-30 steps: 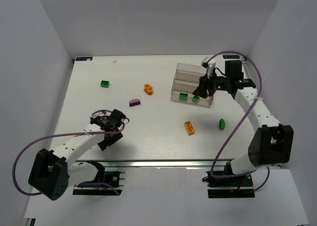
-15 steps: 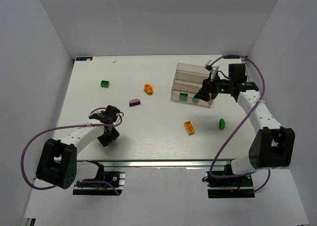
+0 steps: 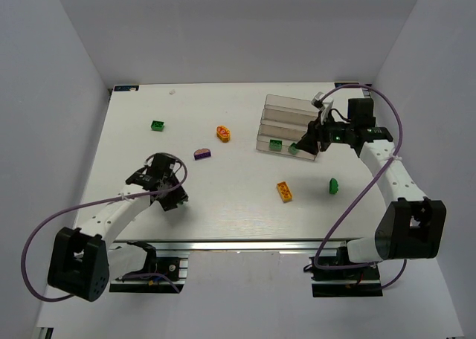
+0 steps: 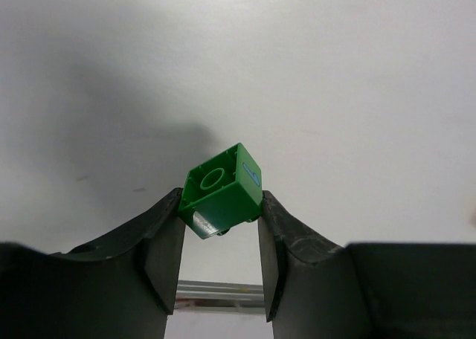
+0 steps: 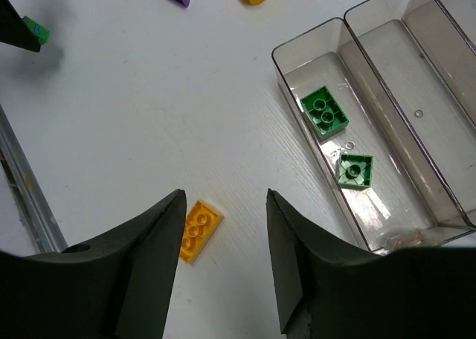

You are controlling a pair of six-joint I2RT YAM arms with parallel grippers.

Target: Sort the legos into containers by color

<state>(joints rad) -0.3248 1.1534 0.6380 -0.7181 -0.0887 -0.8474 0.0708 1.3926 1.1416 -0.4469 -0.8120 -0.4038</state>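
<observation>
The left gripper (image 4: 221, 235) has its two fingers (image 4: 165, 242) closed on a green lego (image 4: 222, 189), which sits pinched at the very fingertips, tilted, with one hollow round socket facing out. One side of it carries a small blue mark (too small to read). The right gripper (image 5: 223, 220) hangs with its fingers (image 5: 294, 257) spread apart and nothing between them. An orange-yellow lego (image 5: 195, 230) lies on the table (image 5: 149, 116) below the gap, close to one finger. The clear containers (image 5: 349, 21) lie beyond the other finger, and two green legos (image 5: 324, 112) rest in the trough nearest the fingers.
</observation>
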